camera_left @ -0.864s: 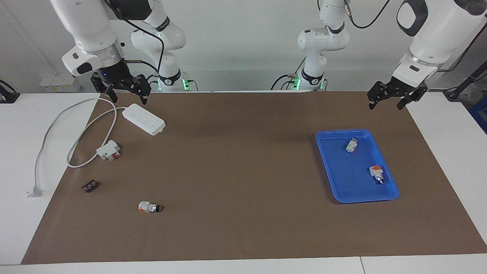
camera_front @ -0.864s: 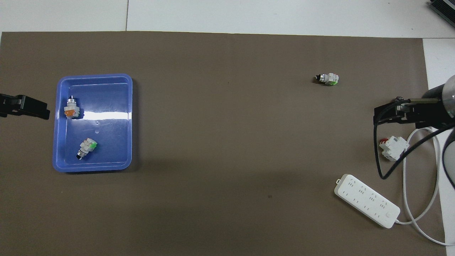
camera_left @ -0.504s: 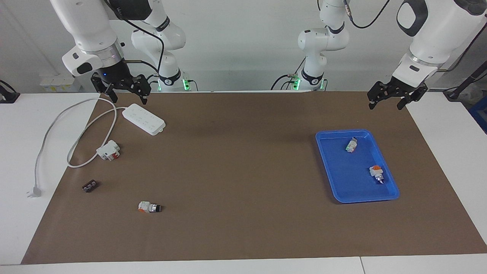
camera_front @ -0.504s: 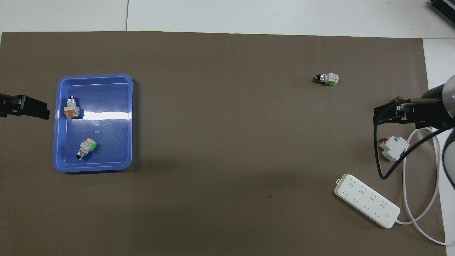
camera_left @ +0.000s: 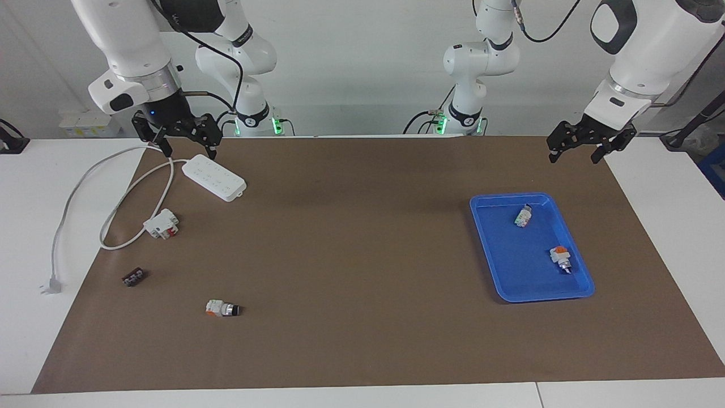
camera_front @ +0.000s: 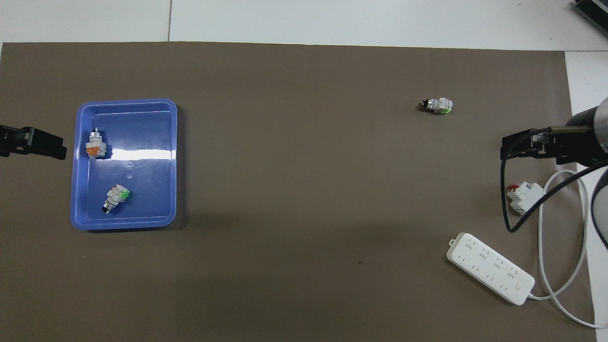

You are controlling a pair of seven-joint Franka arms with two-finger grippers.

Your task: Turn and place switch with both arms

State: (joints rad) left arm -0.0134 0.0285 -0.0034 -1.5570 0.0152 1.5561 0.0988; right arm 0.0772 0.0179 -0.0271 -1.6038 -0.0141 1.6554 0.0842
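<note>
The switch lies on its side on the brown mat, out in the open at the right arm's end of the counter, farther from the robots than anything else there, black knob end pointing toward the middle of the mat. Right claw hangs in the air over the mat between the white power strip and the switch, fingers spread wide, nothing in them. Left claw hovers high over the blue tray at the left arm's end, fingers open too, empty. Two small switches rest in that tray, apart from each other. A white-and-red block sits beside the strip's looping cable, and a small dark part lies farther from the robots than that block.
</note>
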